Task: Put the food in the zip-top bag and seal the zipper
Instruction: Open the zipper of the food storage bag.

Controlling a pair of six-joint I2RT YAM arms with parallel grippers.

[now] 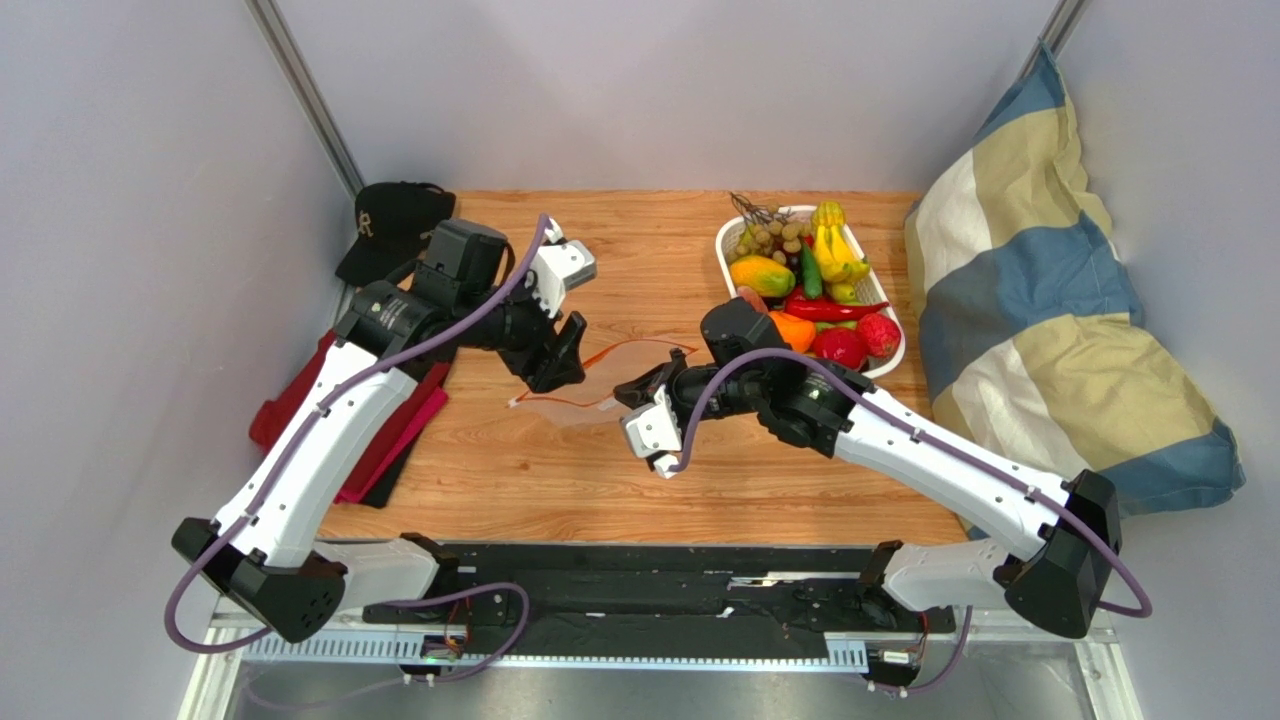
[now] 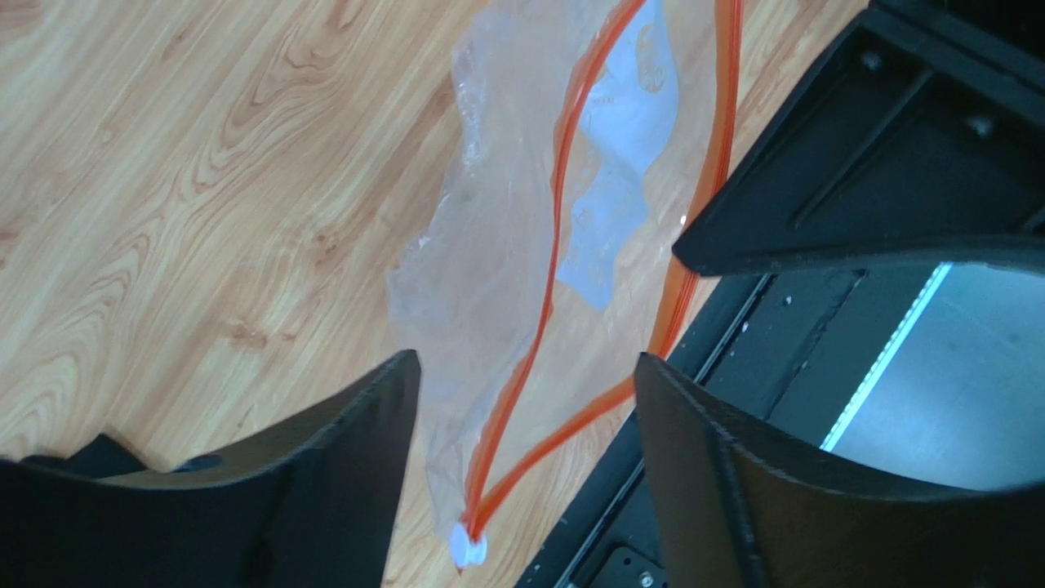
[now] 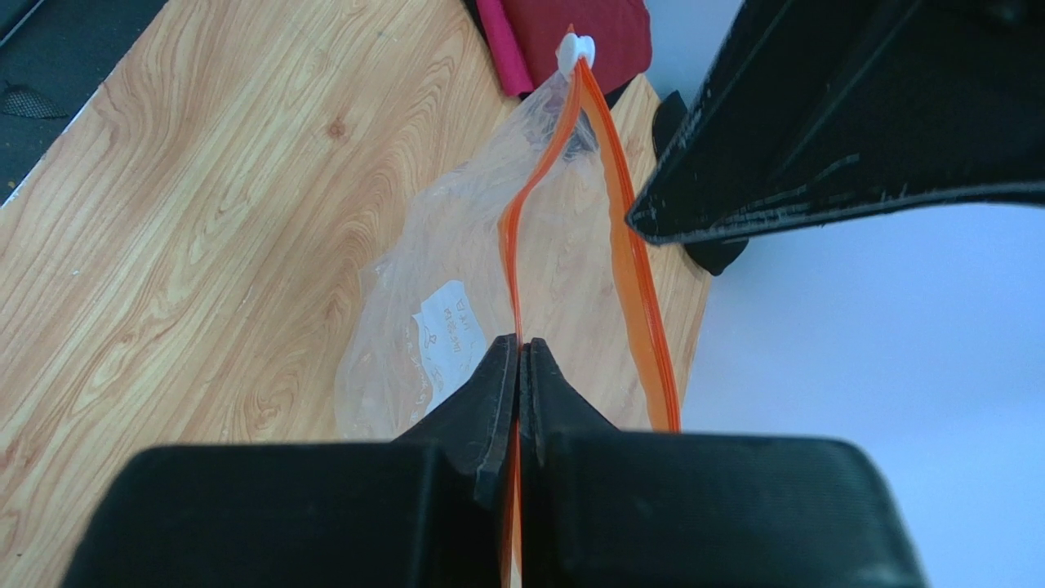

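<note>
Bench (image 1: pixel 496 480): clock read from above, 12 at the far edge.
Zip-top bag (image 1: pixel 586 393): at the centre, between the two claws.
Basket (image 1: pixel 732 240): 1 o'clock, with the food (image 1: pixel 819 285) in it.
Cap (image 1: pixel 394 218): 11 o'clock corner.
Cloths (image 1: pixel 301 405): 9 o'clock edge, under the left arm.
Pillow (image 1: pixel 1037 315): 3 o'clock, beside the bench.
Left claw (image 1: pixel 559 357): at the bag's 9 o'clock end, a finger on either side.
Right claw (image 1: pixel 643 381): at the bag's 3 o'clock end, zipper (image 3: pixel 513 245) pinched between its fingers.

Two robot arms (image 1: pixel 308 458) (image 1: pixel 962 465), one clear zip-top bag (image 1: pixel 594 393), one white basket (image 1: pixel 724 255) of toy food (image 1: pixel 819 293), one black cap (image 1: pixel 394 218), one striped pillow (image 1: pixel 1037 315).
</note>
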